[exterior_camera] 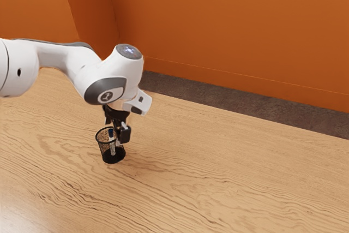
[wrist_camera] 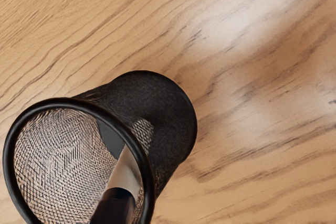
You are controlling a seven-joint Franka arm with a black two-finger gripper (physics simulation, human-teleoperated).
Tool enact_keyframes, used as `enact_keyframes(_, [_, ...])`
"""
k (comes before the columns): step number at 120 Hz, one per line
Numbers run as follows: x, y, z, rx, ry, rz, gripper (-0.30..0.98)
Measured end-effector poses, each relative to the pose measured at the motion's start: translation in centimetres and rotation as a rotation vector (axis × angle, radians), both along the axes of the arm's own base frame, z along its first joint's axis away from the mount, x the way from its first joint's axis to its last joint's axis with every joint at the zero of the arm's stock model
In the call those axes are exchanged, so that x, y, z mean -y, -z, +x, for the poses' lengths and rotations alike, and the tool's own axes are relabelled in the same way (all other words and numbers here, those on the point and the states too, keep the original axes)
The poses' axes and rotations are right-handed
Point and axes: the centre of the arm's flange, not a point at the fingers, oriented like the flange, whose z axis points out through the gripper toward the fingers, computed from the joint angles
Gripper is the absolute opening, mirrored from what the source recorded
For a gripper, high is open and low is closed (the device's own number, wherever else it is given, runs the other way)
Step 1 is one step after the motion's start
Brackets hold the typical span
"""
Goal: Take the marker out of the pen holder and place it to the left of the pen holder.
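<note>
Orange walls [exterior_camera: 234, 31] back the bench [exterior_camera: 245, 173], and in from its far edge the marker [wrist_camera: 125, 174] leans in the holder [wrist_camera: 176, 124], likely light, stiff, slick, best pinched by its dark top [wrist_camera: 113, 206]; the gripper [exterior_camera: 116, 130] gapes wide, empty.

Light brown wood-grained table [exterior_camera: 229, 178], black mesh pen holder [exterior_camera: 107, 155] standing on it

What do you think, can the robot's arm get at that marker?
Probably yes: the gripper is open right by the mesh pen holder, nothing covers its mouth, and the marker has its dark end up.
</note>
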Motion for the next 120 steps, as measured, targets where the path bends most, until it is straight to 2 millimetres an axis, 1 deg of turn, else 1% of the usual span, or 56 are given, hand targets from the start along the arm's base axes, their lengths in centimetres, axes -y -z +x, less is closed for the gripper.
enact_keyframes(15, [-0.2,0.0,-0.7,0.024,0.025,-0.008,0.66])
enact_keyframes(31, [-1.3,-0.1,-1.3,0.037,0.024,-0.011,0.61])
enact_keyframes(58, [-2.7,-0.1,-1.2,0.045,0.028,0.003,0.38])
enact_keyframes(67, [-2.7,0.2,-1.1,0.041,0.040,0.011,0.32])
enact_keyframes(71, [-2.6,0.7,-0.9,0.037,0.047,0.013,0.31])
enact_keyframes(81, [-2.4,1.7,-0.6,0.028,0.059,0.016,0.28])
enact_keyframes(87, [-2.6,2.0,-0.4,0.029,0.060,0.016,0.26])
enact_keyframes(97, [-2.6,2.0,-0.1,0.038,0.065,0.016,0.25])
enact_keyframes(108, [-2.2,1.5,0.6,0.057,0.077,0.014,0.24])
enact_keyframes(120, [-2.0,1.3,0.8,0.065,0.083,0.013,0.22])
